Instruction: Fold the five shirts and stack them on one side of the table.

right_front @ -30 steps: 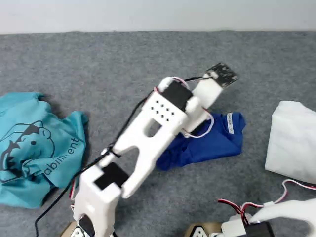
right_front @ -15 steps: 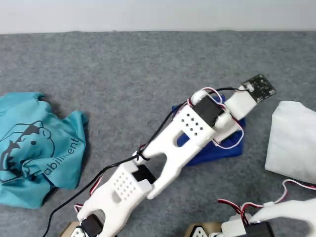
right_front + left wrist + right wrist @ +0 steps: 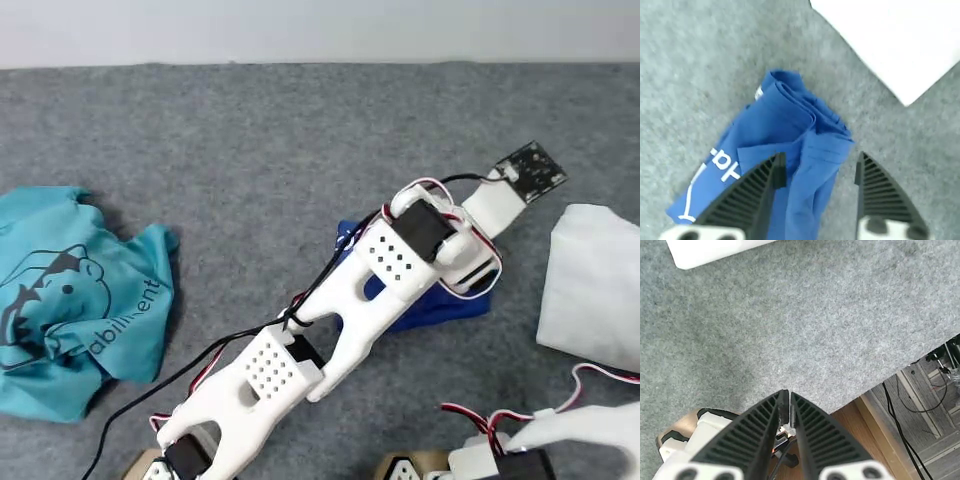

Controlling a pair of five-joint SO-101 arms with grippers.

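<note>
Carpet, grey, covers the desk (image 3: 250, 150), white wall (image 3: 300, 30) behind. Left gripper (image 3: 820, 159) gapes above the blue shirt (image 3: 785, 120), which its arm (image 3: 390, 260) half hides; right gripper (image 3: 789, 394) pressed together.

Three shirts in a row across the table, one arm over the middle one.
In the high view the left shirt (image 3: 80, 300) lies at the far left of the table (image 3: 250, 140), the middle shirt (image 3: 445, 306) right of centre, and the right shirt (image 3: 595, 290) at the far right, near the middle one but apart. From the near edge the left arm (image 3: 350, 310) runs diagonally over the middle shirt and covers most of it. Over that shirt's end nearest the right shirt sits the left gripper (image 3: 820, 165), one finger on each side of the fold. At the near right corner, in front of the right shirt, lies the right arm (image 3: 580, 435). Over the table by its edge hangs the right gripper (image 3: 789, 395), well apart from the right shirt's corner.
</note>
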